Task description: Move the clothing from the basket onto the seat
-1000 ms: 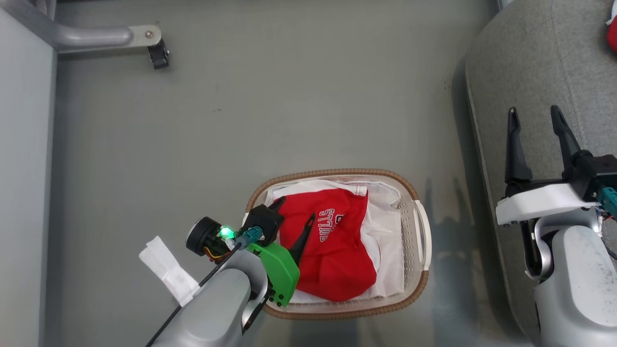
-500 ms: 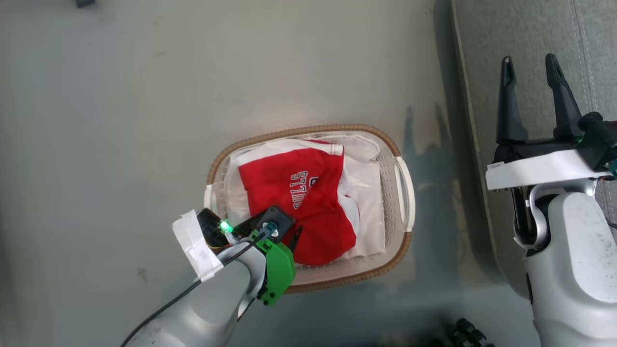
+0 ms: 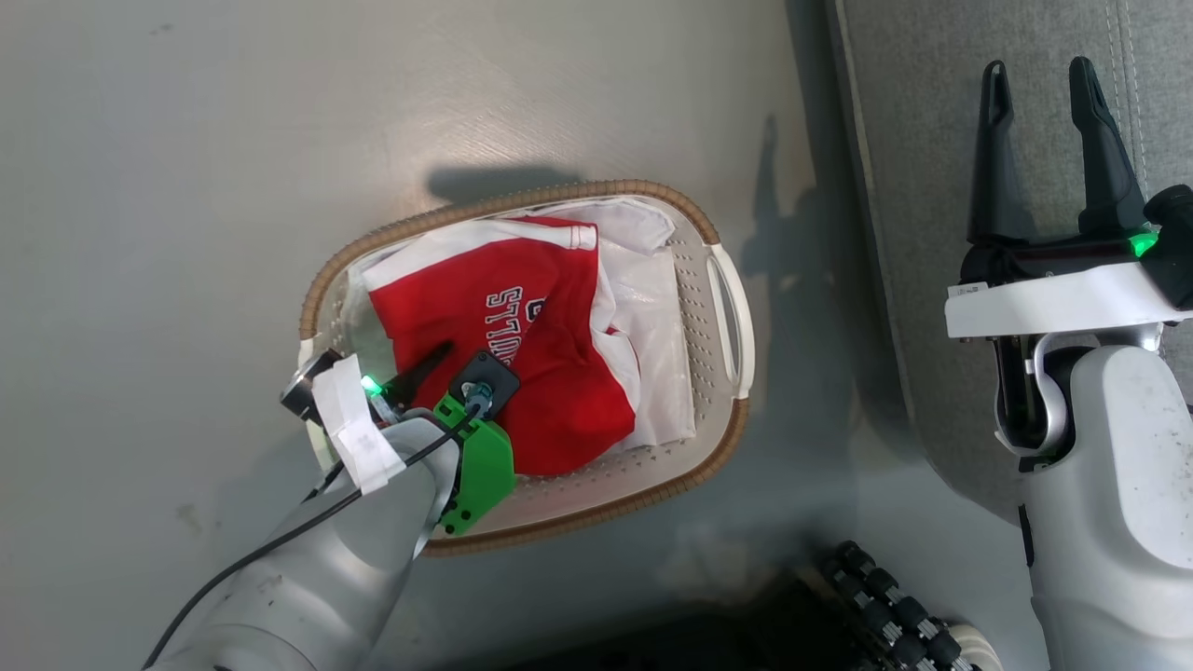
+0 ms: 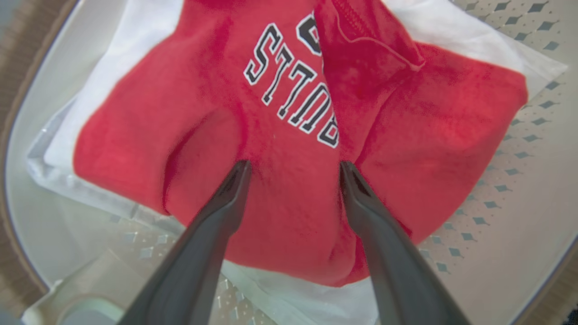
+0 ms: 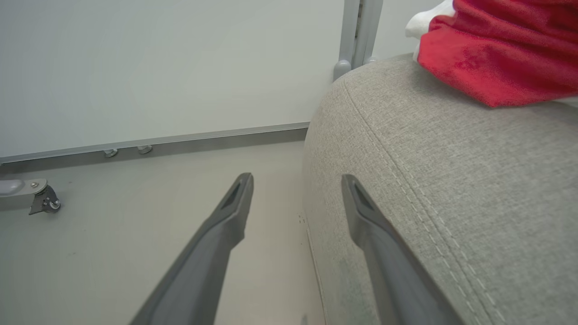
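Red knit right at the fingertips: reaching into the basket [image 3: 522,196] with the left gripper [image 4: 294,166], jaws spread wide, gripping nothing. Tips appearing to sit on or just above the BULLS jersey [image 4: 289,203], below the lettering; contact not certain.

Risks on closing here, as judged:
- Pinching only a shallow fold of the soft cloth and losing it on the lift.
- Biting too deep and catching the white glossy sheet [image 3: 657,298] lying under the jersey, so dragging the liner out as well.
- Snagging cloth against the perforated wall and tipping or sliding the light basket on the way up.

Judging a centred, moderate bite as safest.

Pose: angling the left forearm [image 3: 326,578] steeply down from the lower left of the head view, wrist over the near rim, fingers pointing into the pile.

Further off: holding the right gripper [image 3: 1038,67] above the grey seat [image 3: 913,186] just beside the basket, fingers parted wide, empty, pointing along the cushion edge.

Farthest: noting another red garment [image 5: 496,54] lying on the seat.
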`<state>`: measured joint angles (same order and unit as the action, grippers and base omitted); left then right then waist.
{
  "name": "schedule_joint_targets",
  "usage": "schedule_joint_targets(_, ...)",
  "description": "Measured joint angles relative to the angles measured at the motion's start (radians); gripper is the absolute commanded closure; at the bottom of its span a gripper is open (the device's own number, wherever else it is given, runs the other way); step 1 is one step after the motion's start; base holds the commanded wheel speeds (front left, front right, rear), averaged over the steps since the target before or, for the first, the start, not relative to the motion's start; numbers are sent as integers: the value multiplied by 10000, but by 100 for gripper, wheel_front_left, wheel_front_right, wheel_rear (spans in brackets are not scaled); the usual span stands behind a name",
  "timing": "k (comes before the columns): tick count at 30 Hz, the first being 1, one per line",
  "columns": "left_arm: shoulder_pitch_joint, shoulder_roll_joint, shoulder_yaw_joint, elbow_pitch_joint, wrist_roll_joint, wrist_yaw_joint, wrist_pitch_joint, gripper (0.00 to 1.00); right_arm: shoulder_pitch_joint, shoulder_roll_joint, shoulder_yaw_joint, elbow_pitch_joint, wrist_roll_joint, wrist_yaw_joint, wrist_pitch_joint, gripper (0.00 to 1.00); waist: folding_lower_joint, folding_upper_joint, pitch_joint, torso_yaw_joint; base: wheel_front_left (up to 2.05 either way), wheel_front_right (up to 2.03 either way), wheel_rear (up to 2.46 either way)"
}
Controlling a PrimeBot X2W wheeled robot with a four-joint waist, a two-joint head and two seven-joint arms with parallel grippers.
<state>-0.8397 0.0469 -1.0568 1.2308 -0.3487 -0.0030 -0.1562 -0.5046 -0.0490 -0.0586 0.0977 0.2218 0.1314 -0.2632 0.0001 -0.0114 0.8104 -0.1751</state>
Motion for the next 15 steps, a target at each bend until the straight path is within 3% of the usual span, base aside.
schedule_joint_targets(5, -272, 2, -77, 244, 92, 221, -92, 0, -110, 0, 2, 8, 84, 0, 0, 0, 0, 0, 327, -190, 0, 0, 0)
schedule_joint_targets(6, -287, 4, -69, 282, 81, 247, -84, 19, -135, 0, 2, 13, 90, 0, 0, 0, 0, 0, 371, -213, 0, 0, 0)
schedule_joint_targets(7, -292, 4, -67, 311, 59, 251, -79, 49, -152, 2, 2, 23, 96, 0, 0, 0, 0, 0, 404, -228, 0, 0, 0)
schedule_joint_targets(8, -299, 4, -67, 322, 54, 251, -79, 72, -157, 0, 2, 36, 98, 0, 0, 0, 0, 0, 420, -233, 0, 0, 0)
schedule_joint_targets(9, -309, 2, -79, 326, 15, 251, -79, 92, -158, 2, 2, 56, 111, 0, 0, 0, 0, 0, 420, -227, 0, 0, 0)
schedule_joint_targets(10, -313, 6, -111, 336, -8, 247, -84, 100, -162, 2, 6, 69, 117, 0, 0, 0, 0, 0, 407, -215, 0, 0, 0)
schedule_joint_targets(15, -316, 8, -244, 280, -13, 194, -314, 100, -175, 2, 25, 153, 117, 0, 0, 0, -1, 0, 230, -143, 0, 0, 0)
